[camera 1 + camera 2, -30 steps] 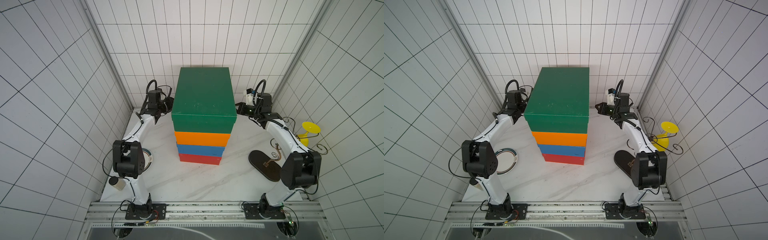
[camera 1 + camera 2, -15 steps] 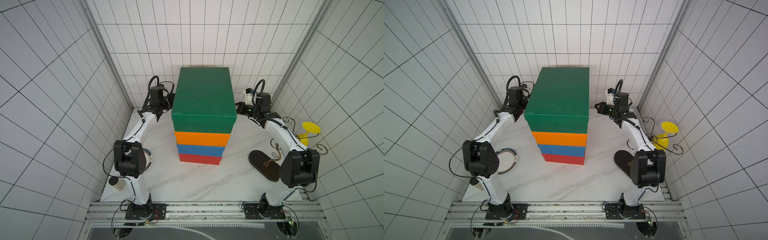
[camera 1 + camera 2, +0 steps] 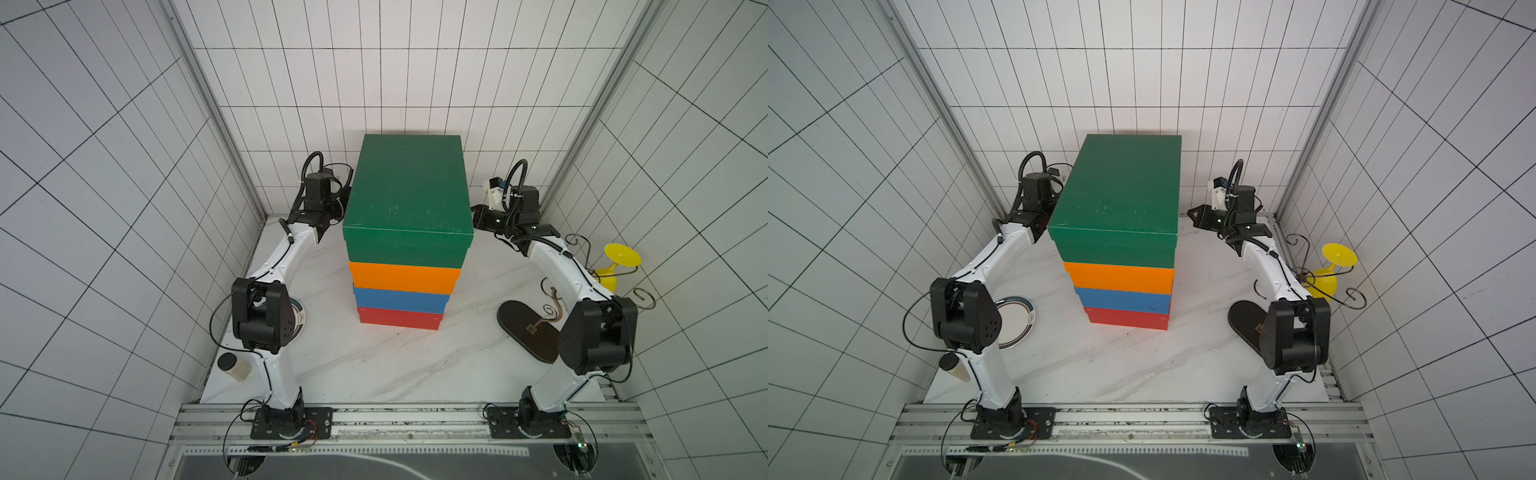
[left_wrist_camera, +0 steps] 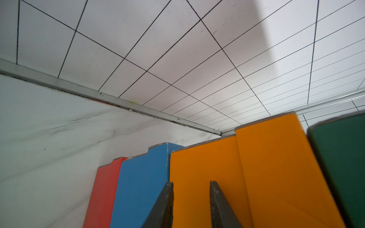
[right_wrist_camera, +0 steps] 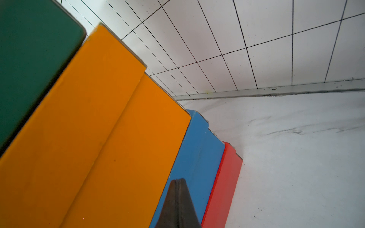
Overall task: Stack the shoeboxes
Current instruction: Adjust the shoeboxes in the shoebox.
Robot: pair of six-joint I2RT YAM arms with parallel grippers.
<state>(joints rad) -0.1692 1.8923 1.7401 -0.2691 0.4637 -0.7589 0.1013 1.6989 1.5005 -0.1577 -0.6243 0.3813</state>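
Tabletop [image 3: 374, 365] of white marble pattern, seen from above, with two white robot arms mounted along its near edge. At the near left a small capped jar [image 3: 232, 365] lies by the left arm, with a plate [image 3: 1017, 322] just past it under the elbow. On the right sits a dark oval stand base [image 3: 523, 332].

In the middle stand the shoeboxes in one finished column: red shoebox [image 3: 399, 320] on the table, blue shoebox [image 3: 401, 300] on it, then orange shoebox [image 3: 405, 276], with green shoebox [image 3: 407, 195] on top. Edges line up closely.

Farther back, both arms reach in toward the stack's sides. The left gripper [image 4: 191, 183] has a narrow gap between its fingers, holds nothing and points at the orange box's side. The right gripper [image 5: 178, 180] is pressed fully together, empty, aimed at the blue box's side. Whether either tip touches cardboard cannot be told.

The likely risk is the retreat. The column is tall and nothing holds the boxes together, so a sideways sweep from either wrist could slide the upper boxes or tip the whole stack. The left fingers, being apart, could also snag the orange lid's rim. Elbows swinging back could knock the plate, the jar or the stand base.
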